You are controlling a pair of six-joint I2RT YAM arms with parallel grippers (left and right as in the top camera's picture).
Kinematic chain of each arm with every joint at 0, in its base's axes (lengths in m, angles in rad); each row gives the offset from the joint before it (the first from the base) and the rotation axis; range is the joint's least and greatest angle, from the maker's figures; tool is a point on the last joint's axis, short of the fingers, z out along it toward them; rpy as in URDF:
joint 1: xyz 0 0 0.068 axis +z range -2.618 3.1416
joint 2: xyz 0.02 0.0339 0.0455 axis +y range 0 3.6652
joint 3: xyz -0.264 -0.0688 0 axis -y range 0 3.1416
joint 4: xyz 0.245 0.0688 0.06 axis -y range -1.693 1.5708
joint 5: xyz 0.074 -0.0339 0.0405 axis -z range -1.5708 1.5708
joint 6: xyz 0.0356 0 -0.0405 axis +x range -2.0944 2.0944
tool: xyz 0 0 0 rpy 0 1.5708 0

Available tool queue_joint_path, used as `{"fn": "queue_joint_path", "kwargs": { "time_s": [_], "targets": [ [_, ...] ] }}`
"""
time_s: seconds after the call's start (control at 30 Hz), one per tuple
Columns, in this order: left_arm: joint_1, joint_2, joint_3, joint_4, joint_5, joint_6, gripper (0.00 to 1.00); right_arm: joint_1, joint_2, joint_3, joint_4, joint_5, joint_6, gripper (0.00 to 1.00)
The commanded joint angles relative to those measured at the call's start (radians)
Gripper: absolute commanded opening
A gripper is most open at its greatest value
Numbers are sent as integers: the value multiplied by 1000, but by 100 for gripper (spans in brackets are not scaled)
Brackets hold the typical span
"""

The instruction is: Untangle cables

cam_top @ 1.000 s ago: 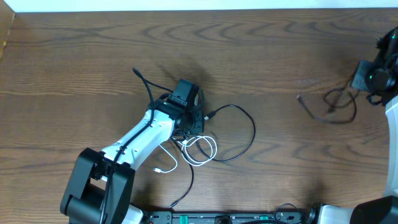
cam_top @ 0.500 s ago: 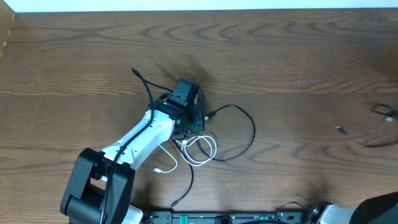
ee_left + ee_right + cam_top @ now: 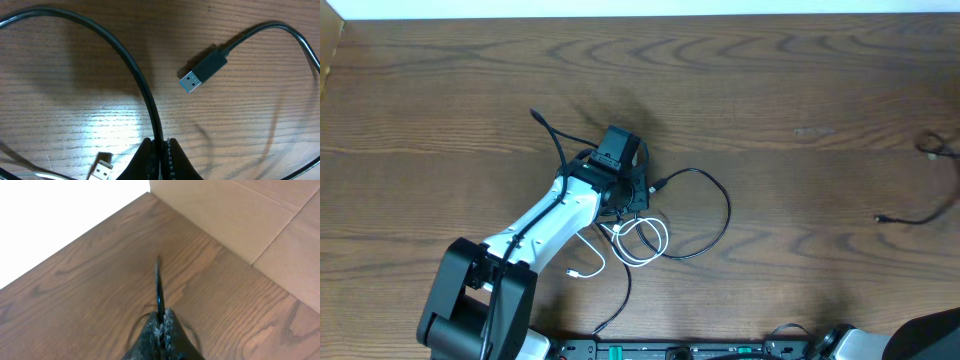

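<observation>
Left of centre on the table (image 3: 800, 80), our left gripper (image 3: 161, 150) pinches a black cable (image 3: 131, 70) — the pile lies around it.

Loops of white cable (image 3: 642, 240) lie just beside that arm, and a black plug (image 3: 204, 69) rests apart from the fingers. A wide stretch of wood separates this pile from a second black cable (image 3: 910, 221) trailing off the right edge. Our right gripper (image 3: 161, 325), fingers closed narrow on that cable, looks down on the table's corner by a cardboard box (image 3: 240, 225) — its inside hidden from us. Our left arm reaches in from the near edge.
</observation>
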Motion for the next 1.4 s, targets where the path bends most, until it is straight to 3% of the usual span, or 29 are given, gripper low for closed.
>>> {"fn": "queue_joint_path", "kwargs": {
  "time_s": [0.0,0.07,0.1,0.17,0.27,0.43,0.57,0.73,0.97,1.1,1.2,1.37],
  "targets": [
    [0,1,-4,-2,-13,-2,7,-3,-11,16,-8,-15,14,1],
    [0,1,-4,2,-13,-2,8,-3,-11,15,-29,-16,14,12],
    [0,1,-4,5,-13,-2,8,-3,-11,14,-48,-19,15,31],
    [0,1,-4,6,-13,-2,7,-2,-11,14,-71,-35,15,48],
    [0,1,-4,6,-13,-2,8,-1,-11,14,-98,-72,15,56],
    [0,1,-4,6,-11,-2,8,-1,-11,14,-132,-274,15,60],
    [0,1,-4,8,0,-32,7,18,-11,8,-193,-565,14,61],
    [-2,1,-4,85,237,0,7,120,-8,-6,-352,-600,-58,64],
    [-2,0,-4,361,603,29,7,359,39,-35,-566,-573,-241,66],
    [1,-23,-3,436,607,29,7,473,68,-92,-600,-531,-240,69],
    [1,-56,4,435,531,28,7,555,77,-169,-586,-532,-240,71],
    [1,-118,53,346,377,21,7,660,77,-255,-543,-532,-240,73]
  ]
}}
